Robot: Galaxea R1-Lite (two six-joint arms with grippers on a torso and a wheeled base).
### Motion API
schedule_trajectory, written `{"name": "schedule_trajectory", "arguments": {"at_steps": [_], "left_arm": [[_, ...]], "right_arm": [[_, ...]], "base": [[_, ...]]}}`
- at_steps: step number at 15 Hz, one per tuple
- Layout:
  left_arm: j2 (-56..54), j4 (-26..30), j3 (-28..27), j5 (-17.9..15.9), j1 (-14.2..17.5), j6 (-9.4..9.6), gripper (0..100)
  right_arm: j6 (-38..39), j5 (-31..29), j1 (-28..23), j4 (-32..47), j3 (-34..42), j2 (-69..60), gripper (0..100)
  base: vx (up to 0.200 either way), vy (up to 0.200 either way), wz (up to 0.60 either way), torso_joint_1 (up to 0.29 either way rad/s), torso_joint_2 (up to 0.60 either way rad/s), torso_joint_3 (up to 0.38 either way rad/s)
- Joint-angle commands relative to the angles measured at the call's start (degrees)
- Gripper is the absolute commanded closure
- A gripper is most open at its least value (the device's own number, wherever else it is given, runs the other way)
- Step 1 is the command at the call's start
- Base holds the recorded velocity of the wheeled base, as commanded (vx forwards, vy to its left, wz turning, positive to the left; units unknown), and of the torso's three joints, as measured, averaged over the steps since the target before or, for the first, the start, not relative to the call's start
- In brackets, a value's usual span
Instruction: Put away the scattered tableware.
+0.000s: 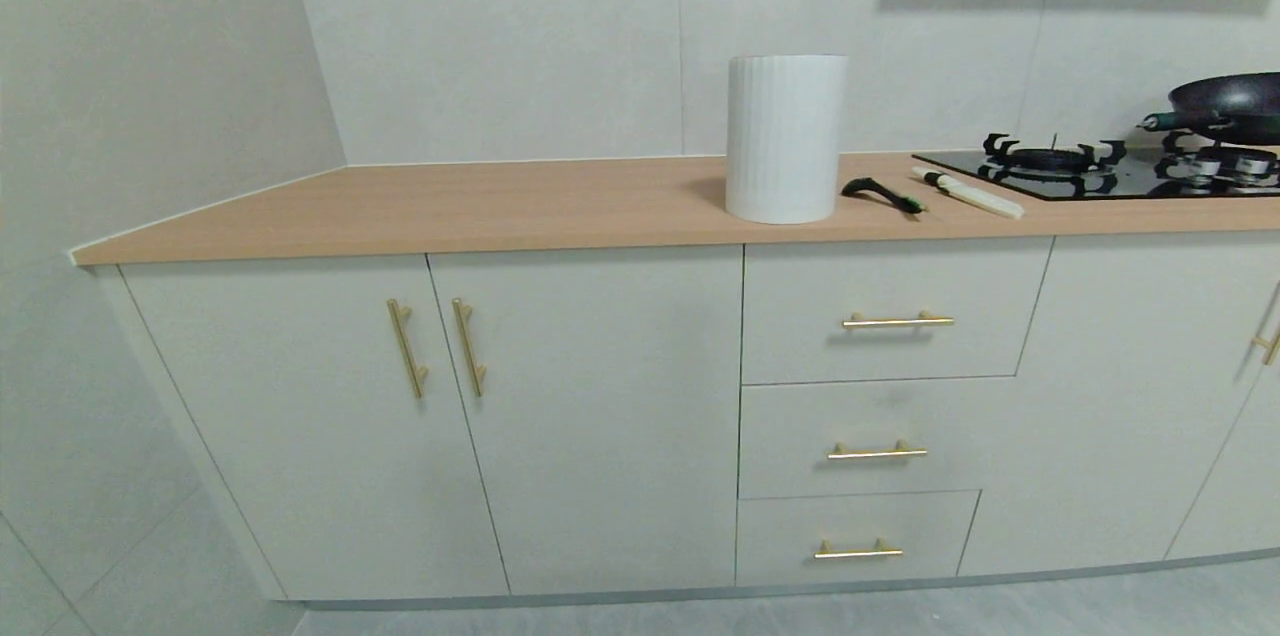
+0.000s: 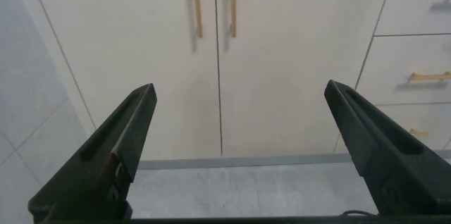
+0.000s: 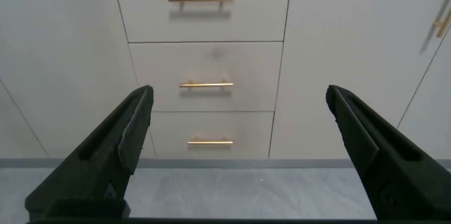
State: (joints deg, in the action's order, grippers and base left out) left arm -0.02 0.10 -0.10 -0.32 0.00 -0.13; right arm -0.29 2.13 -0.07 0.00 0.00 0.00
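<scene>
Two loose utensils on the wooden surface (image 1: pixel 520 201), rt of centre: black-handled utensil (image 1: pixel 884 193) w/ green tip and, just beside it, white-bladed knife (image 1: pixel 968 193), blade end nearer the front edge; close together but apart. Both lying flat betw. white ribbed holder (image 1: pixel 786 138) and gas hob (image 1: pixel 1100 171). Holder upright, just left of the black-handled utensil, no contact as far as can be told. Dark pan (image 1: pixel 1225 101) up on the far burner. Below the surface: double cabinet doors (image 1: pixel 330 416) w/ gold bar handles, then a stack of three drawers (image 1: pixel 960 416) under the holder. Left tool (image 2: pixel 239 86) spread wide, nothing betw. its fingers, in front of the double doors well above the floor, well below and well left of the utensils. Right tool (image 3: pixel 239 90) likewise spread wide and empty, facing the drawer stack, roughly beneath the utensils but well under the surface. Neither tool touching holder, utensils or any handle. Grey floor (image 2: pixel 232 189) beneath both.
</scene>
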Motion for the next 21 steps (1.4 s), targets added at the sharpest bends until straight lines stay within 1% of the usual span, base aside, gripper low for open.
{"name": "schedule_trajectory", "arguments": {"at_steps": [1, 5, 12, 15, 21], "left_arm": [[0.02, -0.01, 0.01, -0.03, 0.0, 0.05, 0], [0.02, -0.01, 0.01, -0.03, 0.0, 0.05, 0], [0.02, -0.01, 0.01, -0.03, 0.0, 0.05, 0], [0.02, -0.01, 0.01, 0.05, 0.0, -0.04, 0], [0.02, -0.01, 0.01, -0.03, 0.0, 0.05, 0]], "right_arm": [[-0.06, 0.06, -0.01, 0.0, 0.0, 0.09, 0], [-0.06, -0.02, -0.01, 0.0, 0.0, 0.09, 0], [-0.06, -0.02, -0.01, 0.0, 0.0, 0.09, 0], [0.03, -0.02, -0.01, 0.0, 0.0, 0.09, 0], [-0.06, -0.11, -0.01, 0.0, 0.0, 0.09, 0]], "base": [[0.0, 0.0, 0.0, 0.0, 0.0, 0.0], [0.0, -0.2, 0.0, 0.004, 0.0, 0.002], [0.0, 0.0, 0.0, 0.0, 0.0, 0.0], [0.2, 0.0, 0.0, -0.001, 0.0, 0.006], [0.0, 0.0, 0.0, 0.0, 0.0, 0.0]]}}
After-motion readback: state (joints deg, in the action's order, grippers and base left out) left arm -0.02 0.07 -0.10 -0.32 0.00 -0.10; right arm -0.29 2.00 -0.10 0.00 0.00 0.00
